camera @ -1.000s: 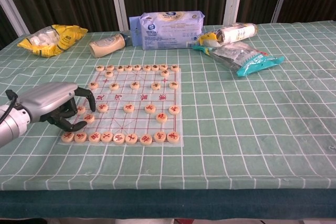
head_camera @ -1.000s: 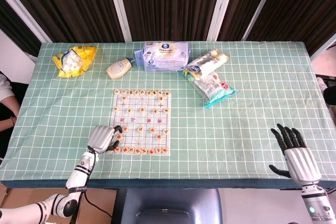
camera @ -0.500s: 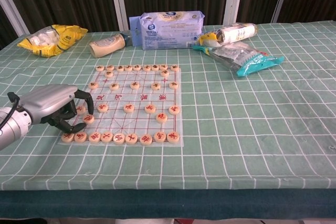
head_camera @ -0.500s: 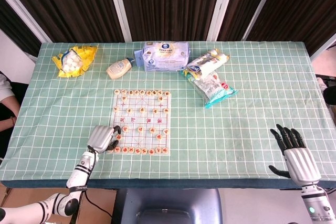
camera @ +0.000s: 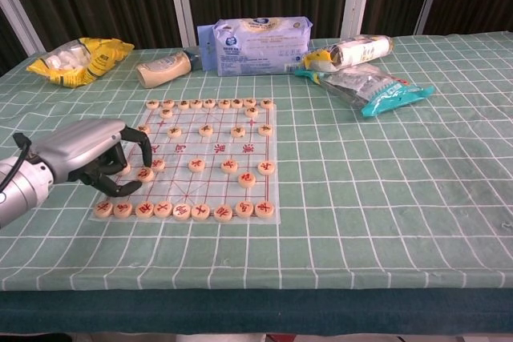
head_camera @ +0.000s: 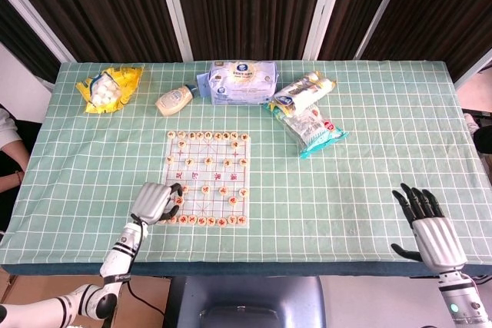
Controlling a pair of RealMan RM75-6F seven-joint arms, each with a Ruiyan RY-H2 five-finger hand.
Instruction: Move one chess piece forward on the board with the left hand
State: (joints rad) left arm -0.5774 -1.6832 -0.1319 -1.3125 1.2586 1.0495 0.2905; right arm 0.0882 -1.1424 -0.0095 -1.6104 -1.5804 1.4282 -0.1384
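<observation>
The chess board (camera: 212,188) lies on the green checked cloth, with round wooden pieces in rows along its far and near sides; the board (head_camera: 197,200) shows left of centre in the head view. My left hand (camera: 92,156) is curled over the board's near left corner. Its fingertips and thumb close around one chess piece (camera: 145,174), which is lifted just off the board. In the head view the left hand (head_camera: 156,202) covers that corner. My right hand (head_camera: 427,224) hovers at the table's near right edge, fingers spread, holding nothing.
Along the far side lie a yellow snack bag (head_camera: 109,88), a small cream bottle (head_camera: 174,100), a blue tissue pack (head_camera: 242,82) and two snack packets (head_camera: 304,91) (head_camera: 311,130). The near row of pieces (camera: 192,211) sits just right of my left hand.
My left hand has shifted right and slightly away from me over the board's corner. The piece between its fingers has been lifted with it. The right hand has barely moved.
</observation>
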